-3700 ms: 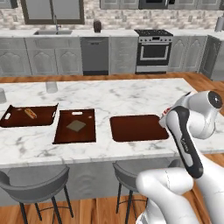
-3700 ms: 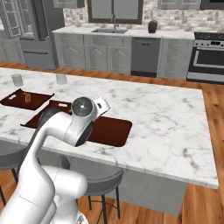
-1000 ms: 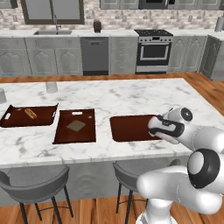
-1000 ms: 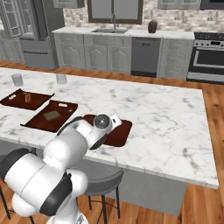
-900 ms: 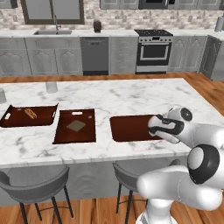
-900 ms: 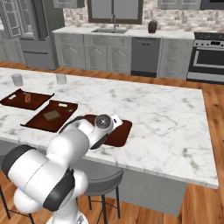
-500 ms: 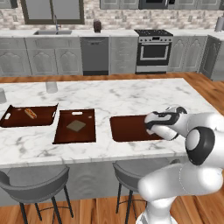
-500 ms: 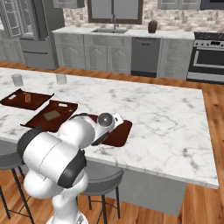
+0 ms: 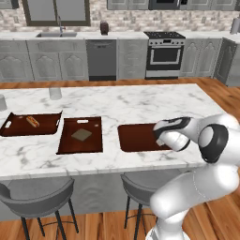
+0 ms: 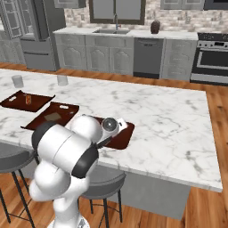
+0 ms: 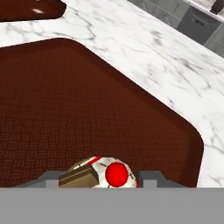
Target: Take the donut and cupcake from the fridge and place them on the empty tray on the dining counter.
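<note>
My gripper (image 11: 98, 177) is shut on the cupcake (image 11: 107, 171), a small cake with a pale top and a red dot, which sits between the two fingertips. It hangs low over the right part of the dark reddish-brown tray (image 11: 65, 109). The tray (image 9: 136, 138) lies on the white marble dining counter (image 9: 140, 105), and the hand (image 9: 161, 135) reaches over its right end. From the other side the hand (image 10: 116, 126) covers much of the tray (image 10: 121, 139). The grey fridge (image 10: 33, 44) stands far back left. The donut is out of view.
A brown board with a handle slot (image 9: 80, 135) lies left of the tray. Further left is a brown tray with upturned sides (image 9: 30, 124). Two cups (image 9: 55, 93) stand near the counter's far edge. Grey stools (image 9: 37, 197) stand at the counter's near side.
The hand has moved left over the tray's right end, still gripping the cupcake. Nothing on the counter has shifted.
</note>
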